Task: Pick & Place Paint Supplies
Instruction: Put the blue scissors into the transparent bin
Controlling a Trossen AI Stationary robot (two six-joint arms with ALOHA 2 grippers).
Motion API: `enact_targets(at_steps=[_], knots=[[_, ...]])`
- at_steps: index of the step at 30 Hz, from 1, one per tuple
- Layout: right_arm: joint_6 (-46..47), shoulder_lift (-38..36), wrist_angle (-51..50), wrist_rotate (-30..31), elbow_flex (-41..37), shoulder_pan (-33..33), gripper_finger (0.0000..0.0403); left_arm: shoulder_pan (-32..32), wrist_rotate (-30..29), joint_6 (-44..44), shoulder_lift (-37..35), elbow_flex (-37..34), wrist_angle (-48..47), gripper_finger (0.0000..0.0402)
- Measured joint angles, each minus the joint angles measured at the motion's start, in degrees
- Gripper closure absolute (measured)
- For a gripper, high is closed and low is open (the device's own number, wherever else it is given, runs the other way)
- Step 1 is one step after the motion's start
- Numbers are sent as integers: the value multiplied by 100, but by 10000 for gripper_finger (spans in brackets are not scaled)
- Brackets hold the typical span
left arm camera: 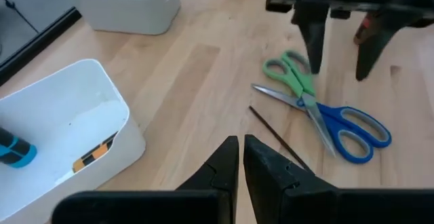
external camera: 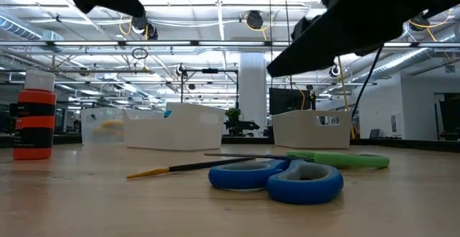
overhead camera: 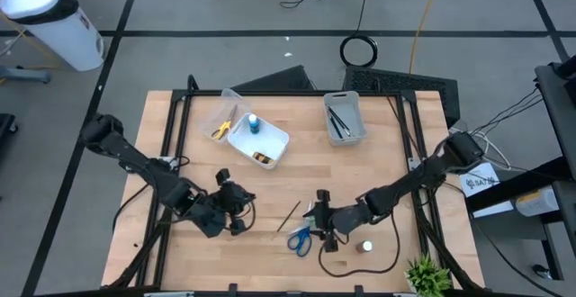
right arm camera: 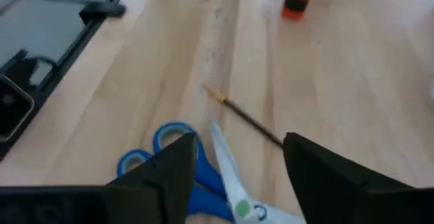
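Currently the right gripper (overhead camera: pixel 321 228) hangs low over the table's near edge, fingers spread and holding nothing, with the blue scissors (overhead camera: pixel 300 240) just off its 7 o'clock side in the high view. The green scissors (left arm camera: pixel 290 75) lie crossed against them under that gripper. Both pairs look light, stiff and flat; judged from here, a pinch across the blades near the pivot would hold better than one on the rounded, slippery handles. A thin paintbrush (overhead camera: pixel 288 215) lies just beside them at 11 o'clock; it is light and may roll. The right arm reaches in from 3 o'clock, forearm nearly level. The left gripper (overhead camera: pixel 236 209) rests well apart at 9 o'clock, fingers clenched on nothing. A small bottle (overhead camera: pixel 366 246) stands near the right arm. Farther off, a white bin (overhead camera: pixel 259 139) holds another bottle.
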Motion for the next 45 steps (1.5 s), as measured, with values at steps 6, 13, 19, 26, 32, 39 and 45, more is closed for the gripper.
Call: enact_targets(at_steps=[6,13,19,26,32,39,45], knots=[[-2,578,-62,-150,425,-114,183,200,455,96,44,1,103,364],[9,1385,-1013,-512,1462,-161,207,253,624,84,44,1,111,364],[70,1820,-1993,-583,2025,-332,227,255,624,89,44,2,103,364],[372,1827,-2378,-901,2025,-534,292,253,622,83,44,2,75,364],[122,1827,-2438,-1022,2026,-603,388,253,622,74,44,2,71,364],[-201,1541,-2181,-619,1990,-522,392,253,619,87,44,2,73,364],[-619,946,-1808,-29,2000,-367,392,253,614,103,42,2,100,364]])
